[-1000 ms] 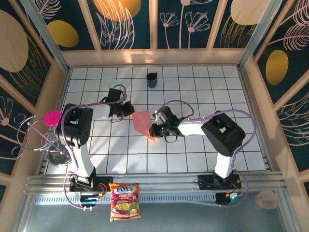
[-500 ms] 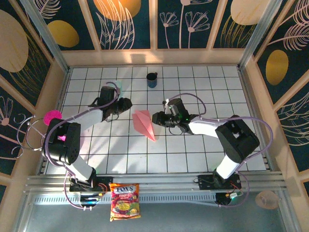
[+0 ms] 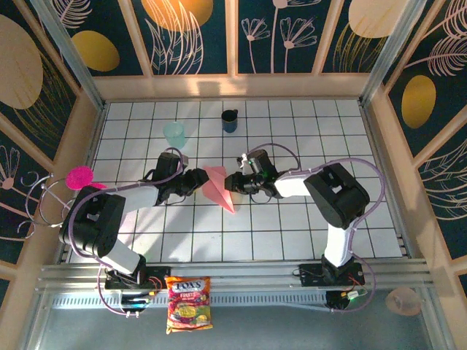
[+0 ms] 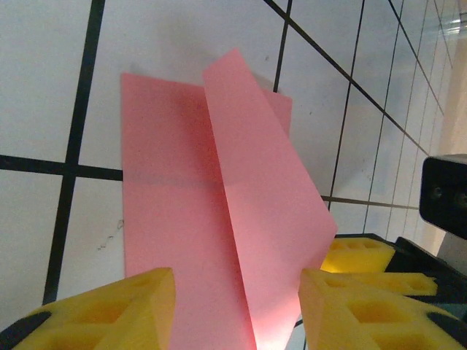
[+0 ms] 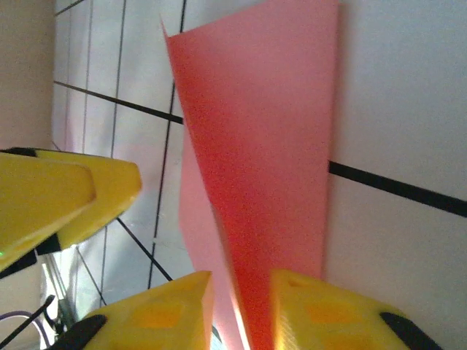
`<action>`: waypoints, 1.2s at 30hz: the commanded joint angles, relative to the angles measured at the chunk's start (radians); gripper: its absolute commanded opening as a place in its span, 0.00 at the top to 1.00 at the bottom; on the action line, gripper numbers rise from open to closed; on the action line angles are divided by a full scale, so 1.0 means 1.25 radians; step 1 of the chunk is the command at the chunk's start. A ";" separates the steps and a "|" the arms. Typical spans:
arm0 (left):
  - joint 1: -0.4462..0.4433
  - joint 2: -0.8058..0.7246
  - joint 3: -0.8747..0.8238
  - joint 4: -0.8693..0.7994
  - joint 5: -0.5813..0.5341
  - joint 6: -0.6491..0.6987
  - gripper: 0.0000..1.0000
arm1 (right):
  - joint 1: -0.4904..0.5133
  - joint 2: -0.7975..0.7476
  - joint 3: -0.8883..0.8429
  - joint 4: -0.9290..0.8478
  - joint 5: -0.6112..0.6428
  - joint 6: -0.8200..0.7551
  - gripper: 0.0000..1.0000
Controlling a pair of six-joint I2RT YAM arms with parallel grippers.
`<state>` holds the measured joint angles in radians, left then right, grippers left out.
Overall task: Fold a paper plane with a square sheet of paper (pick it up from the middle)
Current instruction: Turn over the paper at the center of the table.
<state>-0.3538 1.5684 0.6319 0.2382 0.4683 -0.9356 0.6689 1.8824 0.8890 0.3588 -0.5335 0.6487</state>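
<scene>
The salmon-pink paper plane (image 3: 218,187), a narrow creased dart, is seen at the centre of the overhead view on the white tiled table (image 3: 292,233), one flap (image 4: 263,204) raised. It is straddled by the left jaws, held apart. The flap is closely flanked by the right jaws, but a pinch cannot be confirmed. If these are closed off the crease, the flap could be crumpled or the dart dragged. Half a second earlier, the left jaws were stationed farther upper left.
</scene>
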 commanded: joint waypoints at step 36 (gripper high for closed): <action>-0.073 -0.051 -0.045 0.564 0.222 -0.224 0.40 | -0.120 -0.212 -0.179 0.597 -0.180 0.371 0.99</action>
<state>-0.4377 1.4918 0.5701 0.8860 0.7216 -1.2163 0.5205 1.6463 0.6830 1.0183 -0.7288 1.0595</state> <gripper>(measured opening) 0.609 0.052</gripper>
